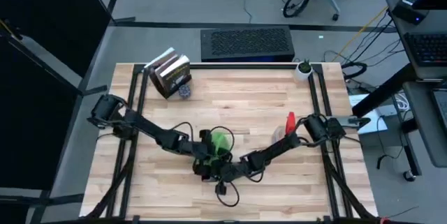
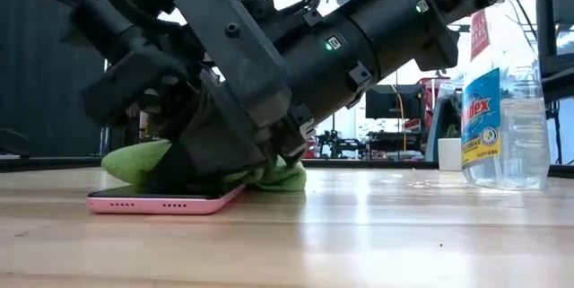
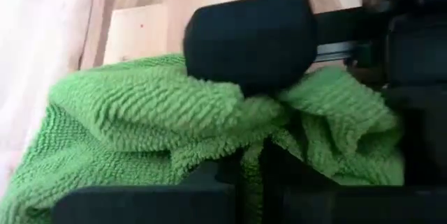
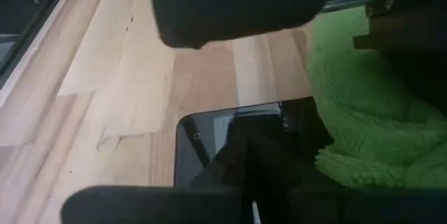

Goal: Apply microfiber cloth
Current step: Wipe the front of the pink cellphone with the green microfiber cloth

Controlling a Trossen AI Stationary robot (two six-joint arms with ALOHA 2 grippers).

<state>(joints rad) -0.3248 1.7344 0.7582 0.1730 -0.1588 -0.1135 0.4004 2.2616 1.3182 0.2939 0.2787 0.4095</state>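
Low view — wood table [image 2: 377, 234], left fingers [image 3: 244, 42] gripping microfiber cloth [image 3: 140, 126]; right fingers' state unclear.

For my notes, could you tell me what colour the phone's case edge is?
Pink; the flat phone's edge shows best in the low view.

Spray bottle [image 2: 505, 109]: blue label reads "Windex", partly cut off at the bottle's edge. No other text legible.

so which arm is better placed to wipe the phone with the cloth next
Left. Its end effector is shut on the green microfiber cloth, which already lies on the pink phone. The right end effector only rests over the phone screen.
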